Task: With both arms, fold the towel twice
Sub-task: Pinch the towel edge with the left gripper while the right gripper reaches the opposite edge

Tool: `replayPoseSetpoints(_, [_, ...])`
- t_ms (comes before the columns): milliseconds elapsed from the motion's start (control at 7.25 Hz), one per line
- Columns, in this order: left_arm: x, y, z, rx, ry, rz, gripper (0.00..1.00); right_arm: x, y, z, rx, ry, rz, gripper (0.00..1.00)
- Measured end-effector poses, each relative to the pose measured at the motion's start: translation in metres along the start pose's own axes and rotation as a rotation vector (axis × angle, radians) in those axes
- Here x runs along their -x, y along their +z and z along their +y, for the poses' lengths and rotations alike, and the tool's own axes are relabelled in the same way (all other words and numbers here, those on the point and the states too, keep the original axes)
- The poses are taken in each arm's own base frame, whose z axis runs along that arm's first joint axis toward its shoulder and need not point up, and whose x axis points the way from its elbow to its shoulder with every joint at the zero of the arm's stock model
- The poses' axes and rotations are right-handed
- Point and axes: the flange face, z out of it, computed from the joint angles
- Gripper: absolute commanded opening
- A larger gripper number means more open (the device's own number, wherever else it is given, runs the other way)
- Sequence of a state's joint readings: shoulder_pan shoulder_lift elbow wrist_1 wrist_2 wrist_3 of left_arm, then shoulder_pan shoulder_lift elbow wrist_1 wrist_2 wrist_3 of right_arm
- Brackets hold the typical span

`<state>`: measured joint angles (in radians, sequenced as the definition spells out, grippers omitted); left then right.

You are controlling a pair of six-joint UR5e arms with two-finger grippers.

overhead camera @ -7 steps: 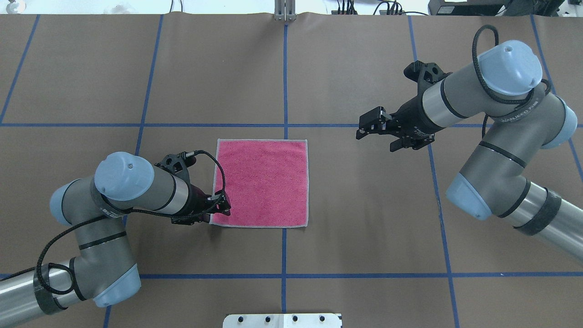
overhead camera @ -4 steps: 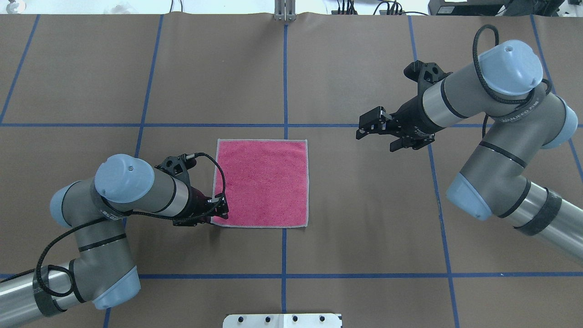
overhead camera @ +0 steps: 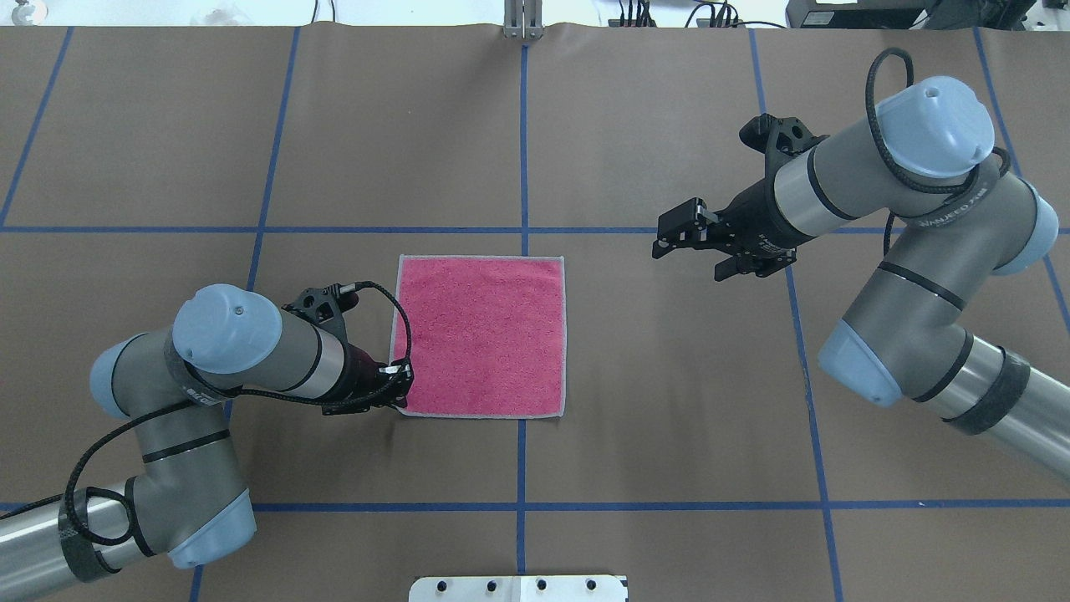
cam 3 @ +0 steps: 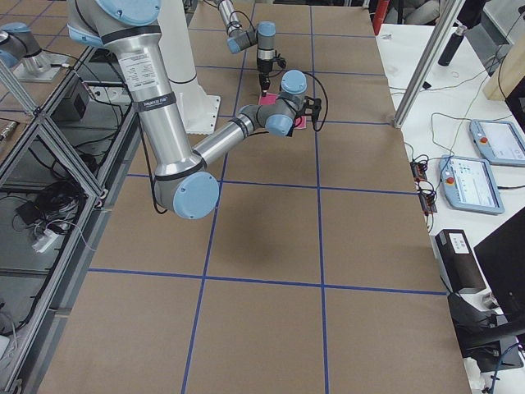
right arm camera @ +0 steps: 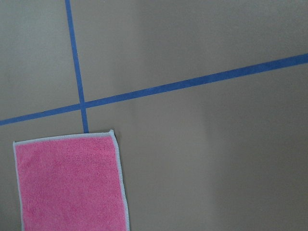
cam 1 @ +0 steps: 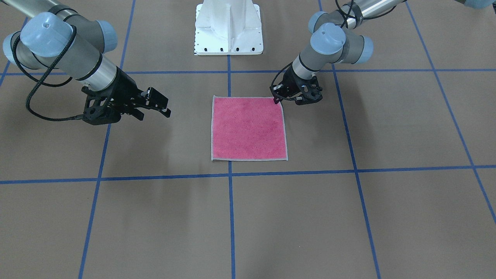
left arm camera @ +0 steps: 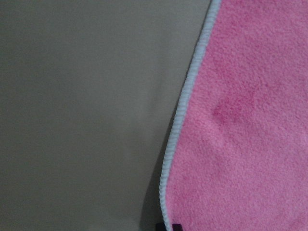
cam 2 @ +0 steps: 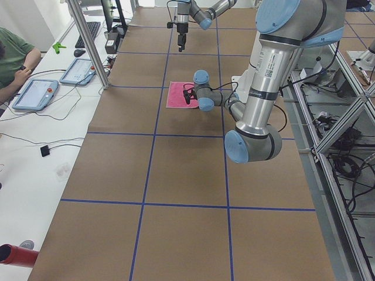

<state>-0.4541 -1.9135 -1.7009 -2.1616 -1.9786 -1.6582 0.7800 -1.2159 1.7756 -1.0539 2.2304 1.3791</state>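
At the near-left corner of the towel [overhead camera: 485, 334], the left gripper [overhead camera: 402, 386] had hardly moved within the last 1 second. It sat right at the stitched edge, low against the table [overhead camera: 669, 418]. I judged this to be the final line-up for a corner pinch ahead of fold 1 of 2. Whether its fingers were apart or already closed on the cloth I could not tell. The wrist view showed the edging with pink cloth on one side and bare table on the other. The left arm [overhead camera: 251, 351] lay bent, its forearm pointing right. The towel itself lay flat, pink side up and unfolded, near the table's centre. Farther out and well to the right, the right gripper [overhead camera: 690, 251] had hardly moved. It hung above the table with fingers apart and empty, the right arm [overhead camera: 878, 167] angled back toward the towel.
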Motion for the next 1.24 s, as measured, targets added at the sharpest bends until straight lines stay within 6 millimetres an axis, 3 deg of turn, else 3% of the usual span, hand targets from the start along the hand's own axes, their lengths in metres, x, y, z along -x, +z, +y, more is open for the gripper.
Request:
replayPoseSetpoints(690, [-0.011,-0.006,0.004,0.011,0.008,0.018,0.00,0.012,0.034,0.033,0.038,0.000,0.014,0.99])
replayPoseSetpoints(1241, [-0.015,-0.007,0.005,0.012,0.011,0.025,0.00,0.046,0.091,0.092,0.028,0.022,0.034,0.97])
